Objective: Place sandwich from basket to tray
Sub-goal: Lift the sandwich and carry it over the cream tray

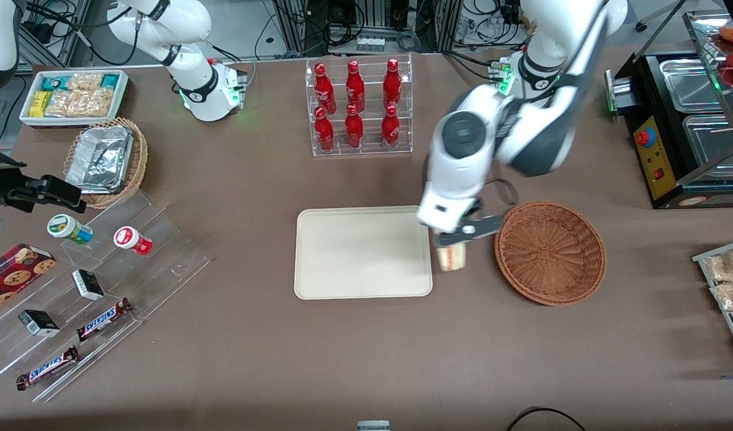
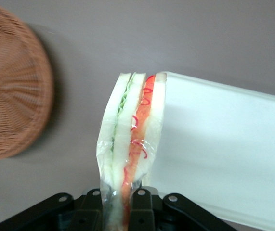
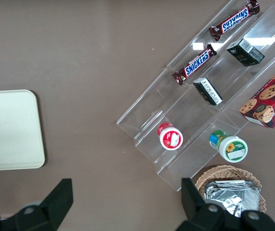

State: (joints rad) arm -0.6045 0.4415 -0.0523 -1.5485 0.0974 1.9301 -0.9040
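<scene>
My left gripper (image 1: 456, 240) hangs above the table between the basket (image 1: 550, 251) and the tray (image 1: 362, 252), shut on the sandwich (image 1: 452, 257). The wrist view shows the sandwich (image 2: 131, 130) in clear wrap, pale bread with red and green layers, pinched between the two black fingers (image 2: 144, 209). It hangs over the tray's rim (image 2: 176, 79), with the reddish-brown woven basket (image 2: 12, 91) off to one side and nothing showing in it. The cream tray (image 3: 9, 130) holds nothing.
A clear rack of red bottles (image 1: 358, 108) stands farther from the front camera than the tray. A black warmer (image 1: 680, 120) and bagged pastries (image 1: 728, 281) sit at the working arm's end. Acrylic steps with snacks (image 1: 85, 299), a foil-container basket (image 1: 106, 158) and a white snack bin (image 1: 73, 96) lie toward the parked arm's end.
</scene>
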